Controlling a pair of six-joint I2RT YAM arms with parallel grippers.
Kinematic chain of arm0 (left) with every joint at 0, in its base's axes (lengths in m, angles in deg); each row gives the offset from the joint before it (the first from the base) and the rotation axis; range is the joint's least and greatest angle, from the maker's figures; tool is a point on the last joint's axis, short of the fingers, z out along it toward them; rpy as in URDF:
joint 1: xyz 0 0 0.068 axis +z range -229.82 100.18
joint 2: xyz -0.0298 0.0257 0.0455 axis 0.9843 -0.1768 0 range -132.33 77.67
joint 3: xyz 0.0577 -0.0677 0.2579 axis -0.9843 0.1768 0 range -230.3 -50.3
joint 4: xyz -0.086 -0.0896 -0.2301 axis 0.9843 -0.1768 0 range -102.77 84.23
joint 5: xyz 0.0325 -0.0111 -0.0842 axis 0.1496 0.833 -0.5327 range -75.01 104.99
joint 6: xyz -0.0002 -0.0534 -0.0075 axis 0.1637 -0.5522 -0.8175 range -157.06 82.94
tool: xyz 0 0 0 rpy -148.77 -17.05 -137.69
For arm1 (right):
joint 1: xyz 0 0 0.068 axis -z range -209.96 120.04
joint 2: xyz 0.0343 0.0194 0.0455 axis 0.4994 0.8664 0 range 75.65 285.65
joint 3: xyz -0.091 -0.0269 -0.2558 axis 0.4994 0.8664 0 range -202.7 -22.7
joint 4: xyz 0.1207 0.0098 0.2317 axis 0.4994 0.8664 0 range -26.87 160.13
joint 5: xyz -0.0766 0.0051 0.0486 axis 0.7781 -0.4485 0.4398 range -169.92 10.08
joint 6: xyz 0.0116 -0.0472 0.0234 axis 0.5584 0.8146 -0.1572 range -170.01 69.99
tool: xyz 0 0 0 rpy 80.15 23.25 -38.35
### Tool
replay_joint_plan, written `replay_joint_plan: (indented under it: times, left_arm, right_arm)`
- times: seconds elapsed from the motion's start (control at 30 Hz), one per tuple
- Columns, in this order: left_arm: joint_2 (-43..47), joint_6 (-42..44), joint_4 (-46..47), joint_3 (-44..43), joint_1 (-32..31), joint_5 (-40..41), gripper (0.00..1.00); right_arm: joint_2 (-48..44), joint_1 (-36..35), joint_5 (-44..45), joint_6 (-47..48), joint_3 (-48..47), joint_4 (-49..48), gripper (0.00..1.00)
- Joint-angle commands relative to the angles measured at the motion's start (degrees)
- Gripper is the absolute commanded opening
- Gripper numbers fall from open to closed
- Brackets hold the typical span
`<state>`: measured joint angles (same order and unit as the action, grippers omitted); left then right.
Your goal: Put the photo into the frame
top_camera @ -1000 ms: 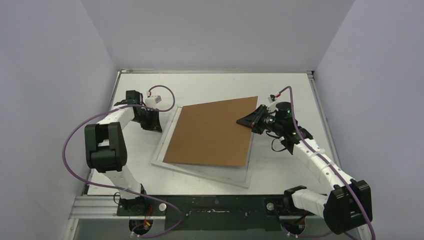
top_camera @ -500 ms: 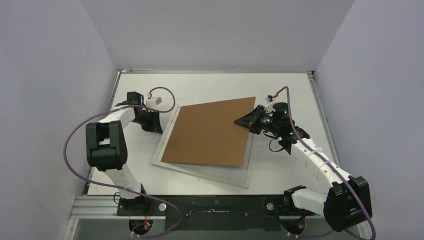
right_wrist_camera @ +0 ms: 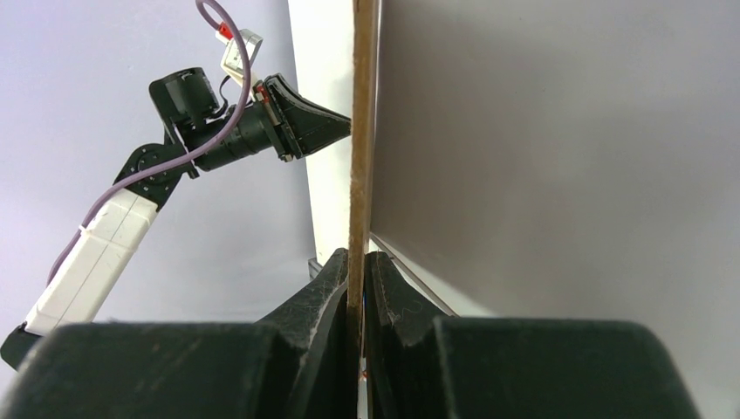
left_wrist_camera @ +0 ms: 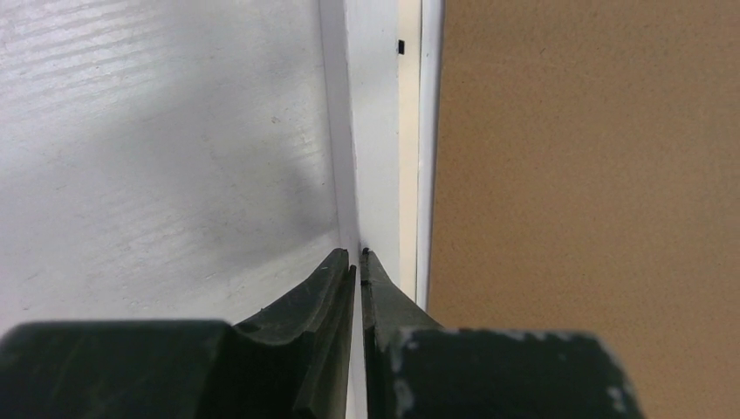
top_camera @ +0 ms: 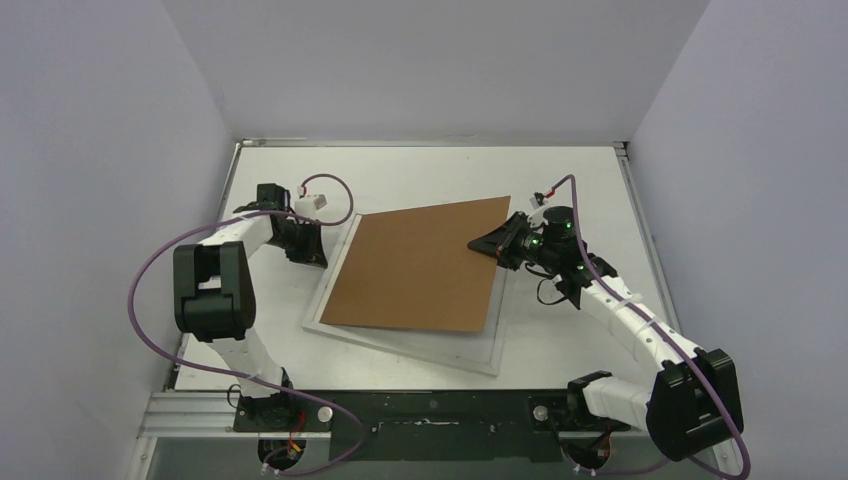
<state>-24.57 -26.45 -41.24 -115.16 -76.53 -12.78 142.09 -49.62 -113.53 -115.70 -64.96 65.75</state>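
My right gripper (top_camera: 482,243) pinches the brown backing board (top_camera: 420,265) at its 3 o'clock edge, over the frame (top_camera: 430,347) lying on the table (top_camera: 430,180), while my left gripper (left_wrist_camera: 358,255), fingers pressed together, sits at the frame's 10 o'clock edge, possibly nipping its rim.

Items present on the worktop: one frame (top_camera: 420,347), one brown backing board (top_camera: 420,265), one left gripper (top_camera: 319,257), one right gripper (top_camera: 477,243).

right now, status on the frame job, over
Left gripper shut at frame edge. Right gripper shut on brown board, askew over frame. Photo not visible.
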Motion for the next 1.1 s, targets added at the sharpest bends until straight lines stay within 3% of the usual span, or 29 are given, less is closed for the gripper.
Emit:
replay_joint_plan:
  times: [0.0, 1.07]
  left_arm:
    - [-1.1, -0.5, 2.1, 0.4, -1.0, -1.6, 0.07]
    - [-3.5, 0.5, 1.3, 0.5, -1.2, -2.4, 0.0]
  right_arm:
    - [0.1, -0.6, -0.1, -1.5, -0.5, -7.1, 0.05]
    - [1.8, -0.8, 0.9, 0.1, 0.2, -7.7, 0.05]
